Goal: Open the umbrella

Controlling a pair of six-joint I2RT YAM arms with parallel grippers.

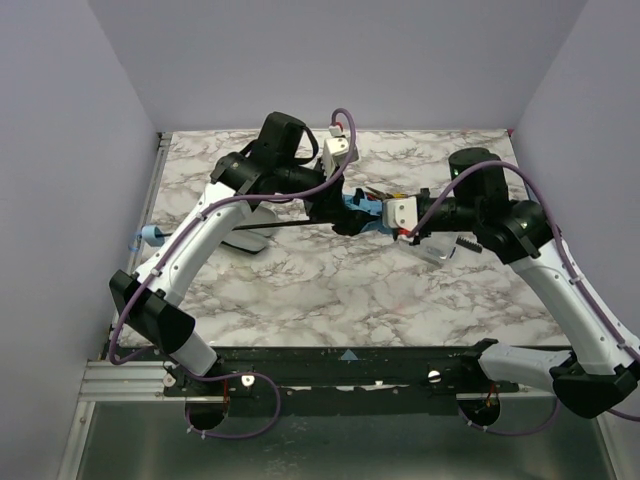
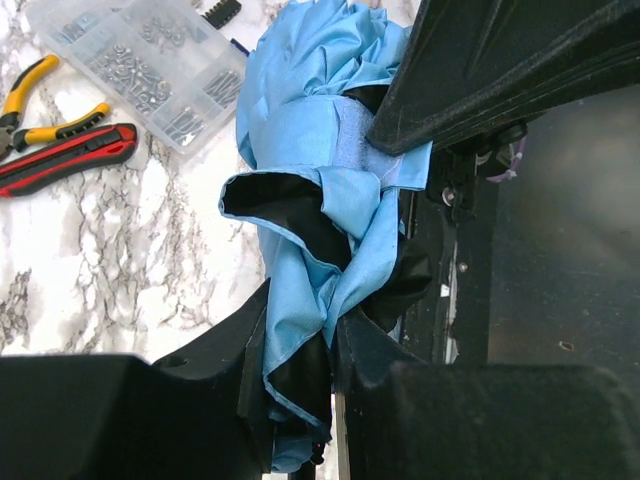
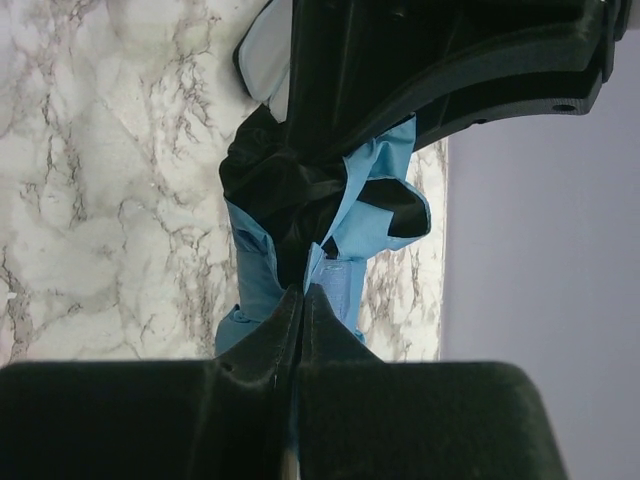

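The umbrella [image 1: 358,208] is folded, a sky-blue bundle with black lining held above the table between my two grippers. Its thin black shaft [image 1: 260,227] runs left to the light-blue handle [image 1: 150,236] at the table's left edge. My left gripper [image 1: 340,215] is shut on the bundle; in the left wrist view [image 2: 305,315] blue and black fabric [image 2: 300,230] fills the jaws, and a blue strap [image 2: 335,135] wraps the bundle. My right gripper [image 1: 385,215] is shut on the fabric's other end, pinching a thin fold [image 3: 350,200] beside the strap, as its wrist view [image 3: 303,290] shows.
Yellow-handled pliers [image 2: 40,105] and a red knife [image 2: 65,160] lie on the marble behind the grippers, a clear box of screws under the right one. A flat light-grey case [image 1: 245,245] lies under the left arm. Walls stand at the left, back and right.
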